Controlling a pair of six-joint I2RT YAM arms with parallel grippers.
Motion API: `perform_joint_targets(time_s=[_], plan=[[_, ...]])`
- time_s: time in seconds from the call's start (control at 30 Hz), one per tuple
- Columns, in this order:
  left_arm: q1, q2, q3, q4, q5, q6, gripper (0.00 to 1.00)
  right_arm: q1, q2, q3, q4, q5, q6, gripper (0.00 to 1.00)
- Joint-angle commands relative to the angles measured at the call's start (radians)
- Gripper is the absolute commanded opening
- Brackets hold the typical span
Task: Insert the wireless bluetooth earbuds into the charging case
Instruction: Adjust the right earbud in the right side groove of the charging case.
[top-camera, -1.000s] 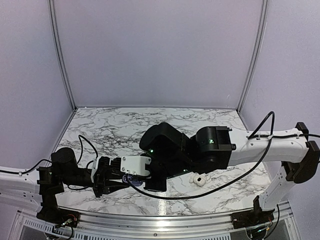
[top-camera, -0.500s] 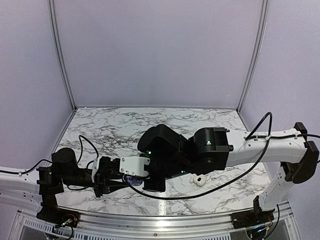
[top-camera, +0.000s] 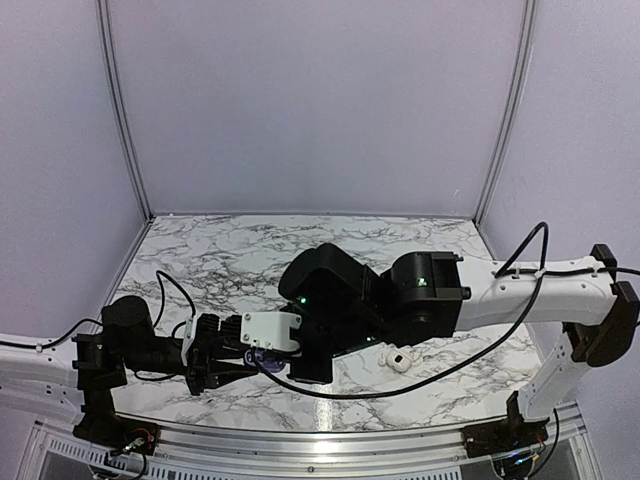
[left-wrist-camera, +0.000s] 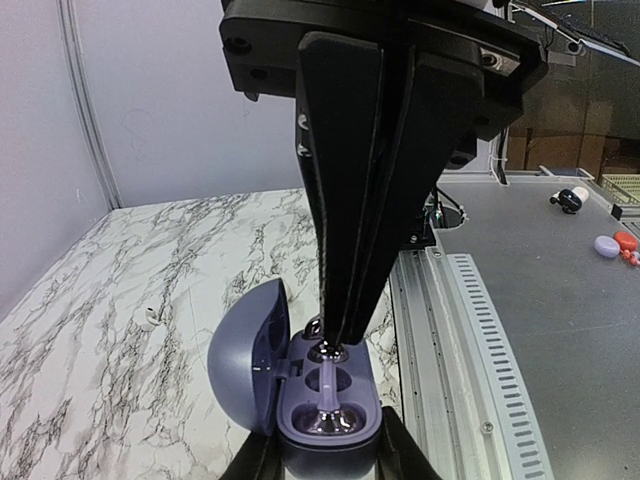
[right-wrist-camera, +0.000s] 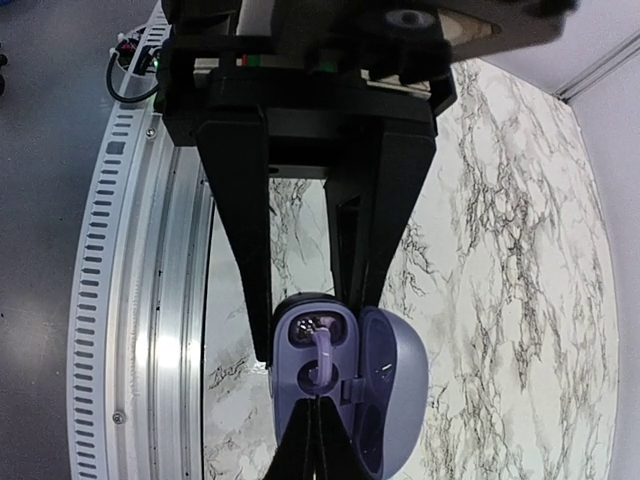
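The right gripper (left-wrist-camera: 332, 346) has its slim black fingers drawn together, tips set down into one well of the oval lavender-purple plastic charging case (left-wrist-camera: 245, 362). No bud is pinched between them. The left gripper (left-wrist-camera: 326, 458) is clamped on the lower half of the charging case from both sides, near the front edge of the white grey-veined marble table (top-camera: 250, 250). The lid stands open to one side. One small whitish plastic earbud (top-camera: 398, 360) lies on the table beside the right arm, apart from the charging case.
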Motion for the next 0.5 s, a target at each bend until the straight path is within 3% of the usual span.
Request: perform_joint_targets(time_s=[0.0, 0.17, 0.4, 0.47], plan=[[-0.004, -0.006, 0.03, 0.061, 0.01, 0.012, 0.0, -0.007, -0.021, 0.027, -0.044, -0.022, 0.015, 0.04], [-0.004, -0.001, 0.032, 0.061, 0.011, 0.013, 0.0, -0.007, -0.031, 0.027, -0.056, -0.025, 0.021, 0.13], [-0.004, 0.001, 0.034, 0.062, 0.012, 0.015, 0.0, -0.009, -0.037, 0.014, -0.066, -0.015, 0.027, 0.06], [-0.004, 0.002, 0.034, 0.061, 0.012, 0.016, 0.0, -0.008, -0.035, 0.015, -0.067, -0.012, 0.026, 0.1]])
